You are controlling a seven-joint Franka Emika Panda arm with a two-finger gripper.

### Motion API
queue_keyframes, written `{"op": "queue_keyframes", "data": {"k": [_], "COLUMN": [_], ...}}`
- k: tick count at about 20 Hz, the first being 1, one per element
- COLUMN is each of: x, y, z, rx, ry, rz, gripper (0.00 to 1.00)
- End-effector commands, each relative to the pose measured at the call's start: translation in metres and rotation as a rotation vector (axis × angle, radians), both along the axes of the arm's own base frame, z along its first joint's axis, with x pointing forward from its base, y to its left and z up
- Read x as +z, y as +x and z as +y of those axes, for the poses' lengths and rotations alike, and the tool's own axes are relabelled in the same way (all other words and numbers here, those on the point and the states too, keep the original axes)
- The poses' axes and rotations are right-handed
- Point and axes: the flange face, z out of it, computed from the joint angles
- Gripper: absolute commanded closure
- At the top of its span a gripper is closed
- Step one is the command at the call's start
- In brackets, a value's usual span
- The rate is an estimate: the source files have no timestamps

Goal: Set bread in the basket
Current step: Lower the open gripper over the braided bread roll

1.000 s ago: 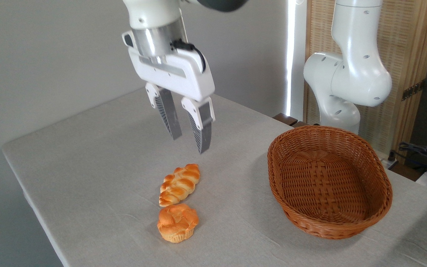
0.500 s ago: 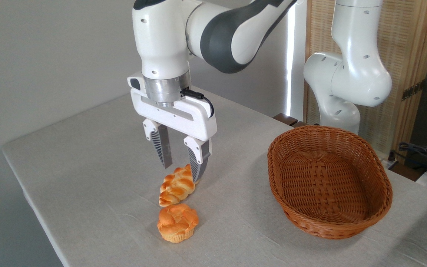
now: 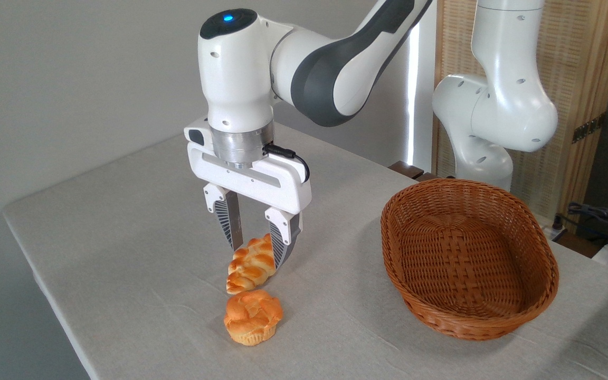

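The bread, a braided golden-orange loaf, lies flat on the table with its far end between the two jaws of the gripper, its near end reaching out from them toward the camera. The jaws stand apart, one on either side of the loaf's far end; the left finger sits behind the loaf's upper left edge and the right finger close against its right side, and whether either one touches the crust cannot be told. The fingers point straight down at the tabletop, tips at the loaf's level. Above them the white gripper body runs crosswise, a black cable looping from its right side, and the wrist rises vertically to a rounded joint with a blue light on top. From there the grey-and-white arm slants up and to the right out of the picture. Just in front of the jaws, near the loaf's free end, sits a round knotted bun, upright on the cloth; a narrow gap or bare contact between the two cannot be settled. Well to the right of the jaws rests the basket, an oval of reddish-brown wicker. Behind the basket stands the arm's white base column, before a slatted wooden screen.
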Motion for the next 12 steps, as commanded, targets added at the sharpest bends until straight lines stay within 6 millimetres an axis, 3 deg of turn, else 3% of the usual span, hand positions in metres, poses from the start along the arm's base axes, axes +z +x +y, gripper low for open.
{"op": "queue_keyframes", "data": {"k": [1,8,9,12], "x": [-0.009,-0.023,-0.025,-0.031], "y": [-0.004,-0.007,-0.007,-0.007], "z": [-0.012,-0.019,-0.019,-0.019], "rx": [0.001,-0.013,-0.017,-0.024], "ry": [-0.012,-0.006,-0.002,0.002], "rz": [-0.033,-0.027,-0.025,-0.036], "gripper": [0.00,0.00,0.06,0.43]}}
